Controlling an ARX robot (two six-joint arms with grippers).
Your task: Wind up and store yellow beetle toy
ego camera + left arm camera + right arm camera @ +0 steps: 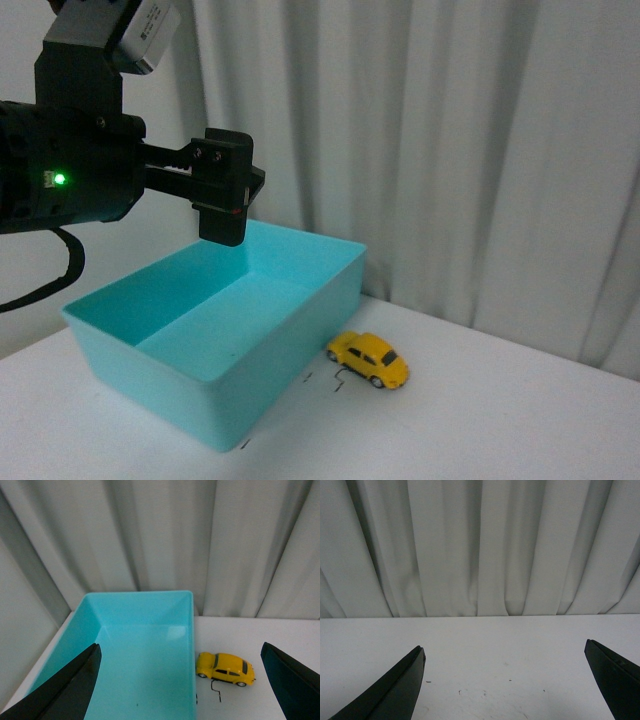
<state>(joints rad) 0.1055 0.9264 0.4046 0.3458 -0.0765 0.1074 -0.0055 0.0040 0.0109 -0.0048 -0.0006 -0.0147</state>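
1. Beside the turquoise bin's point(150, 365) long right wall, the yellow beetle toy point(369, 359) stands on its wheels on the white table point(500, 420).
2. Small black pen marks point(340, 380) lie next to the toy, too small to read as writing.
3. Above the bin, the left gripper point(178, 650) hangs spread wide and empty; a green light point(59, 179) glows on its arm.
4. Away from the bin, the right gripper point(504, 647), likewise spread and empty, faces bare table and curtain point(480, 545); its fingers are cut off by the frame.

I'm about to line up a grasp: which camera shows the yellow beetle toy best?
The left wrist view: the yellow beetle toy appears largest there, whole and side-on, beside the turquoise bin. The front view shows it whole but smaller. The right wrist view shows only table and curtain.
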